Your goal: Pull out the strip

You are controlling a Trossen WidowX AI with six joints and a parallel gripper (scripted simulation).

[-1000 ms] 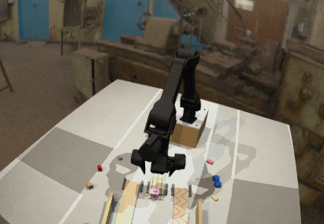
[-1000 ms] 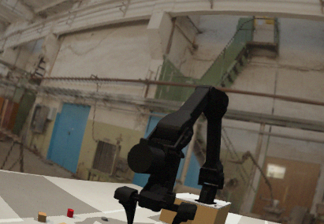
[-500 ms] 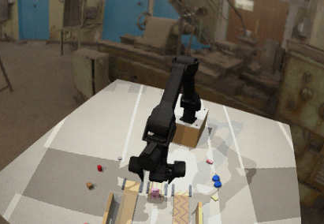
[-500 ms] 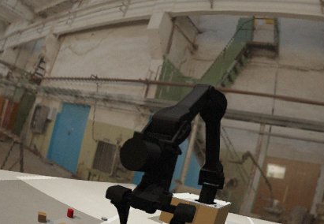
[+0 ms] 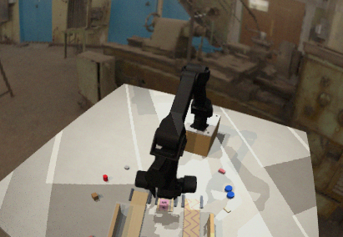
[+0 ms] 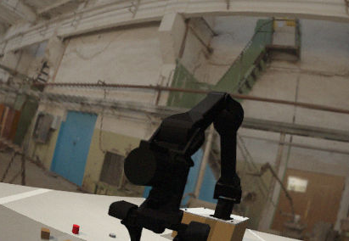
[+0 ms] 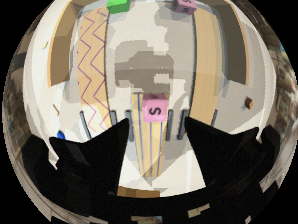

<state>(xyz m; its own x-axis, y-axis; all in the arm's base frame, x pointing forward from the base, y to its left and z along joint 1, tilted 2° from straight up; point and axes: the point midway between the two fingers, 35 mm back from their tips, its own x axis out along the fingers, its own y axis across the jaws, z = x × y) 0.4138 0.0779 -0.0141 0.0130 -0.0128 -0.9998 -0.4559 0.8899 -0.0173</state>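
While end effector (image 7: 154, 137) gapes half-open, empty, labelled cube (image 7: 154, 108) just ahead between fingers.

cube (image 7: 154, 108) on strip (image 7: 150, 149), between fingers

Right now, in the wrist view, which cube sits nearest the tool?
The pink labelled cube, just ahead between the fingers; the green cube and other pink cube sit far off.

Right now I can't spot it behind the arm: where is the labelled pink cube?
In the wrist view the pink cube sits centre frame on a tan strip, just ahead of the end effector; the top view shows it under the wrist.
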